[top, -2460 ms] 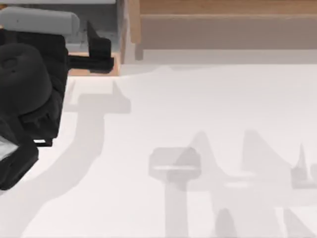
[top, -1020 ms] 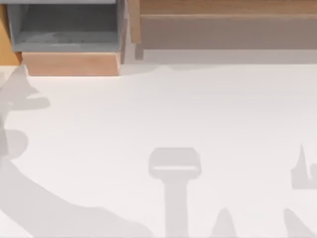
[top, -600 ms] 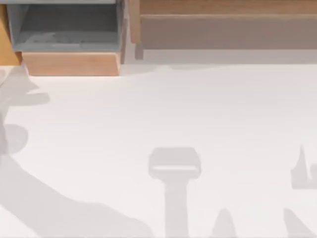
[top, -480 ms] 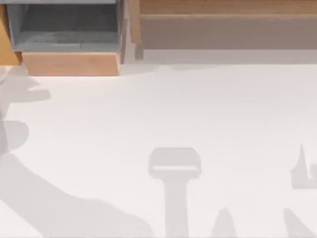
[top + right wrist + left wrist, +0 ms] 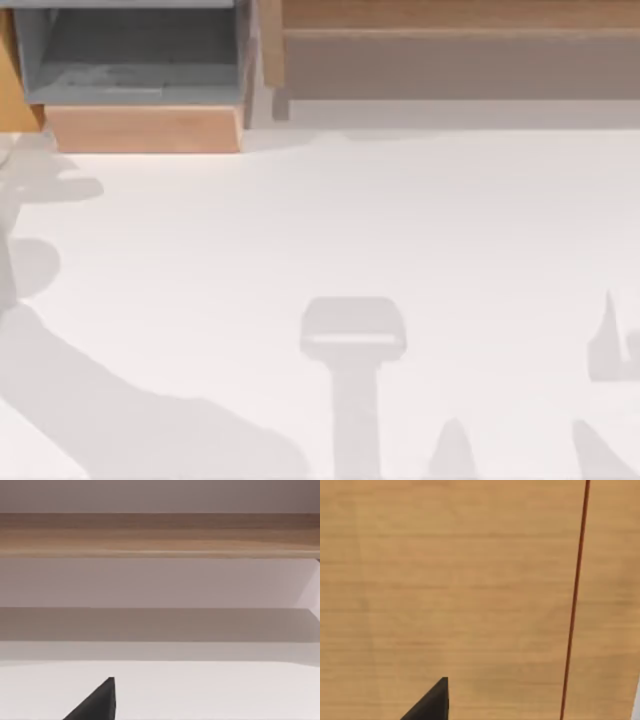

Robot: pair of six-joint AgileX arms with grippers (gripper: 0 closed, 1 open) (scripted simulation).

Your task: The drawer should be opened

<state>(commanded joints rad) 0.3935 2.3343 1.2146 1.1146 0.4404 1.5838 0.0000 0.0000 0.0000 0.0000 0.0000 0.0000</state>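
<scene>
A: Drawer (image 5: 140, 100) position is wanted first, working from the near side of the counter (image 5: 400, 230) outward.

B: Nearest, bare white counter crossed by grey shadows is seen from above. Beyond it, at the far left, the drawer is found pulled out, its light-tan front board facing the counter and its grey floor and walls exposed behind it. Just beside it to the right, a long brown wooden slab (image 5: 450, 50) is laid along the far edge.

A: How is it judged to handle?

B: It is judged stiff and boxy, sliding in one line only. No handle can be made out, so the top edge of the front board is judged the place to be hooked.

A: What is given by the wrist views?

B: Close wood grain with a thin red line is shown by the left wrist view, with one dark tip of the left claw (image 5: 432, 702). The slab's edge is seen side-on in the right wrist view, with a tip of the right claw (image 5: 97, 702). Whether either claw is spread or pressed together cannot be told.
</scene>
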